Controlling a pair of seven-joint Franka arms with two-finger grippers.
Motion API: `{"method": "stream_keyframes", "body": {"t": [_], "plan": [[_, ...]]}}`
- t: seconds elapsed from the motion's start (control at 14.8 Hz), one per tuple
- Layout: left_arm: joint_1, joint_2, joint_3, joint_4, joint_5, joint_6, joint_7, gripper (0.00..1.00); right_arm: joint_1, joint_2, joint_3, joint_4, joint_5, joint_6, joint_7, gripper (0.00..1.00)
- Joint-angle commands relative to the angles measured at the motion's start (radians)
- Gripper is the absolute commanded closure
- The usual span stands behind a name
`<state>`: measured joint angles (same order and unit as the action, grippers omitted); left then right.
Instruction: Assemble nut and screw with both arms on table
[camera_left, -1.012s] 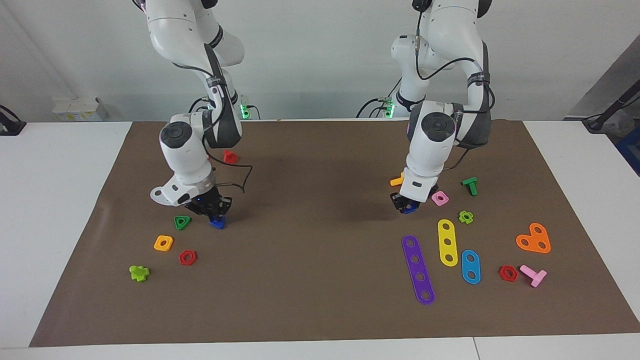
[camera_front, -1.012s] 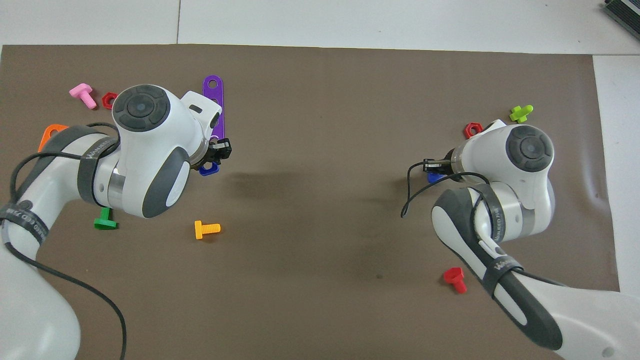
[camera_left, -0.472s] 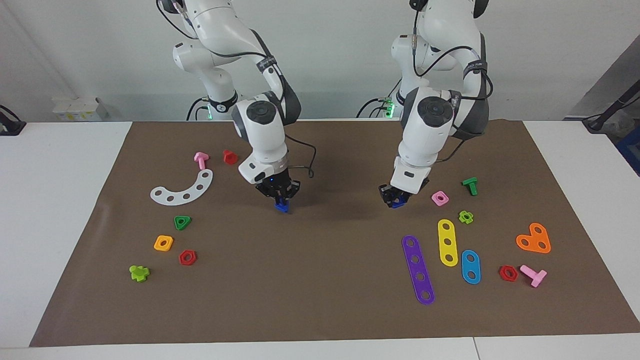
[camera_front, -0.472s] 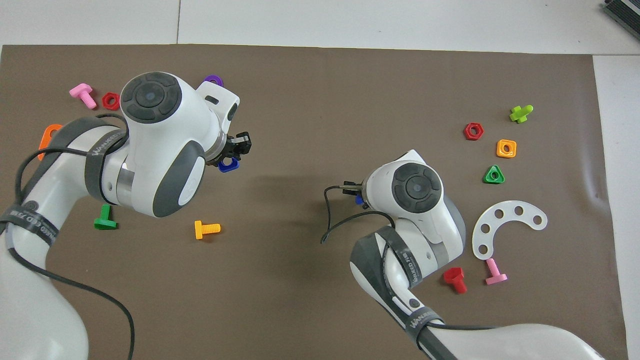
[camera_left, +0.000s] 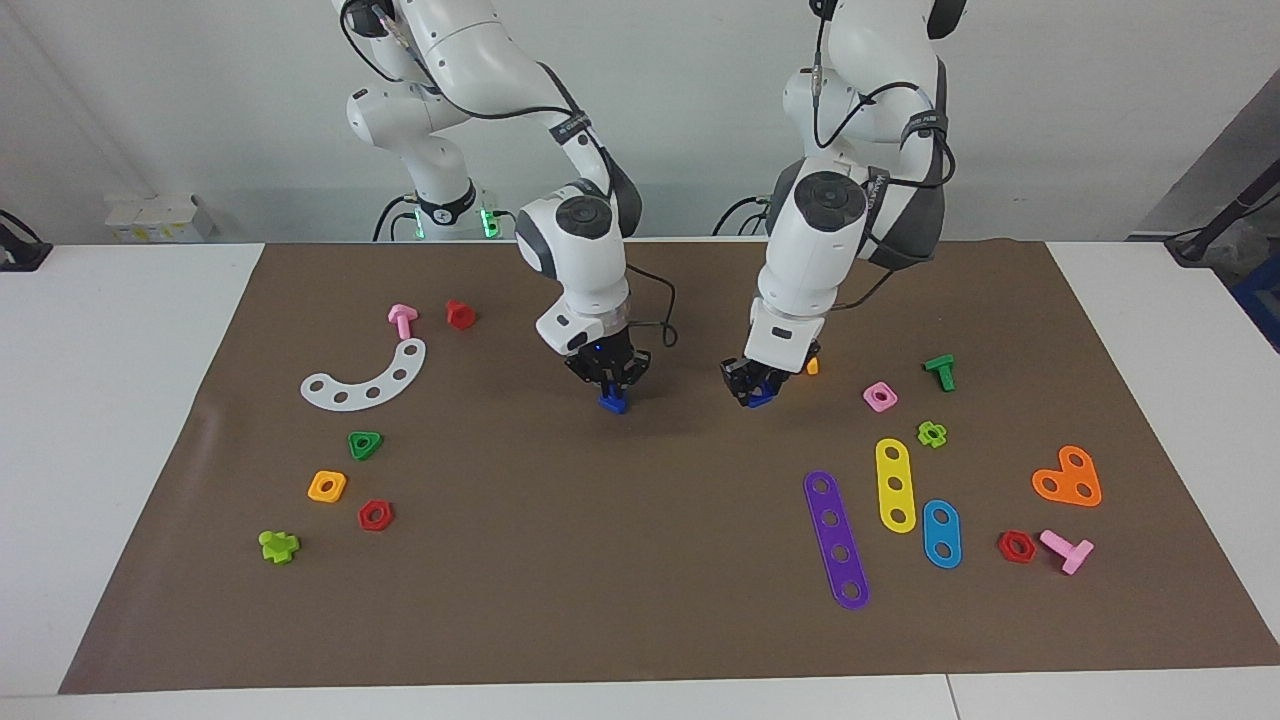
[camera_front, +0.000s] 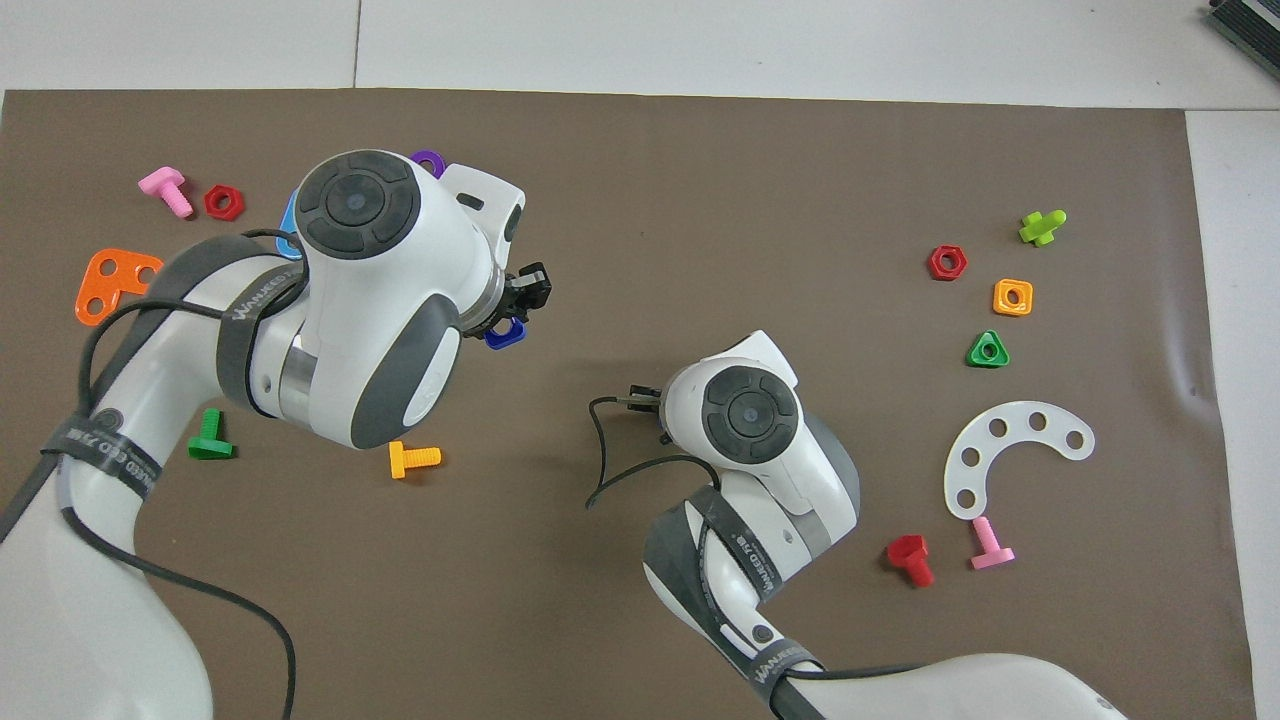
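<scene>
My left gripper (camera_left: 755, 388) is shut on the dark blue nut (camera_left: 761, 399) and holds it well above the brown mat (camera_left: 640, 560) near its middle. In the overhead view the nut (camera_front: 505, 334) shows its round hole below the left gripper (camera_front: 522, 303). My right gripper (camera_left: 610, 384) is shut on the dark blue screw (camera_left: 613, 403), just above the mat's middle. In the overhead view the right gripper (camera_front: 648, 404) is mostly covered by its wrist, and only a sliver of the screw (camera_front: 664, 437) shows. The two held parts are apart, side by side.
An orange bolt (camera_left: 811, 366), a pink nut (camera_left: 879, 397), a green bolt (camera_left: 940, 371) and purple (camera_left: 836, 539), yellow (camera_left: 895, 484) and light blue (camera_left: 941, 533) strips lie toward the left arm's end. A white curved strip (camera_left: 366, 378), a red bolt (camera_left: 460, 314) and small nuts lie toward the right arm's end.
Both arms have carried their blue parts inward toward the mat's middle. The right arm travelled much farther. The gap between the two parts has narrowed.
</scene>
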<state>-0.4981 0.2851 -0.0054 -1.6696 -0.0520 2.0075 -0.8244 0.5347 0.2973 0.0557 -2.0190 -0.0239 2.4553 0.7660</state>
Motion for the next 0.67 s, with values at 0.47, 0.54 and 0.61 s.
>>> {"method": "stream_keyframes", "body": {"t": [0.47, 0.54, 0.61], "plan": [[-0.141, 0.103, 0.018, 0.048, -0.034, 0.060, -0.166, 1.00, -0.165, -0.142, -0.005, -0.010, 0.004, -0.094, -0.091, 0.00], [-0.143, 0.108, 0.018, 0.048, -0.034, 0.074, -0.170, 1.00, -0.198, -0.168, -0.005, -0.010, 0.006, -0.132, -0.131, 0.00], [-0.148, 0.109, 0.016, 0.048, -0.038, 0.077, -0.170, 1.00, -0.247, -0.194, -0.005, -0.012, 0.010, -0.166, -0.172, 0.00]]}}
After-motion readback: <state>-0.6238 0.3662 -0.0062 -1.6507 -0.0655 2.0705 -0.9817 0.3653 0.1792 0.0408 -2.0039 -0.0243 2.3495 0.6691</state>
